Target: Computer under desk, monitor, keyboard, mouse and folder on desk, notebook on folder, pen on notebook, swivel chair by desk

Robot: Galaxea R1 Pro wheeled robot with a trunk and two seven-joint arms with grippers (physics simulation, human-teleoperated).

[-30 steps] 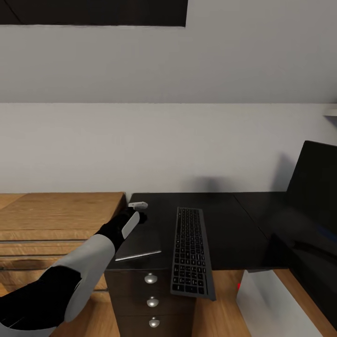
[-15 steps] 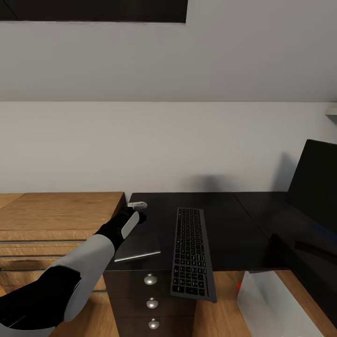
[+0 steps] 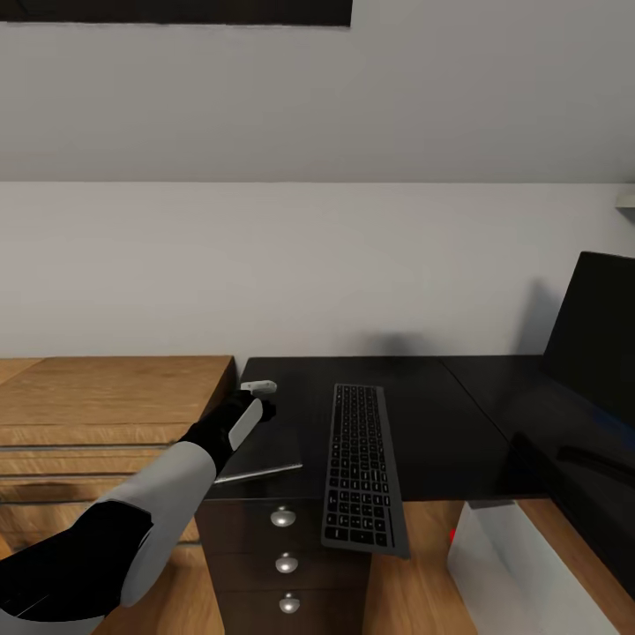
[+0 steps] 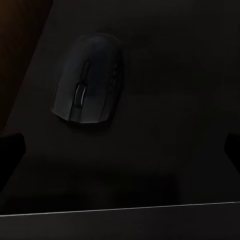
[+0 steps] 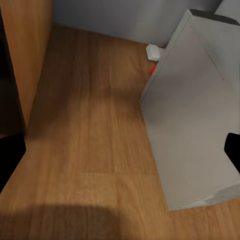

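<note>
Mouse (image 4: 89, 78) on desk (image 4: 175, 100), ahead of open left jaws.

Left arm (image 3: 168, 494) outstretched, left pincer (image 4: 120, 150) spread wide (tips at frame edges)

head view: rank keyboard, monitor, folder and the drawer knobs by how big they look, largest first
1. monitor, though the frame edge cuts it off
2. keyboard
3. folder, partly covered by the left arm
4. drawer knobs, all three about alike

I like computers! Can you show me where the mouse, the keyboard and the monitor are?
mouse (image 4: 87, 80), left wrist view, its top beside the wheel.
keyboard (image 3: 360, 463), head view, its middle keys.
monitor (image 3: 598, 335), head view, its dark screen.
</note>
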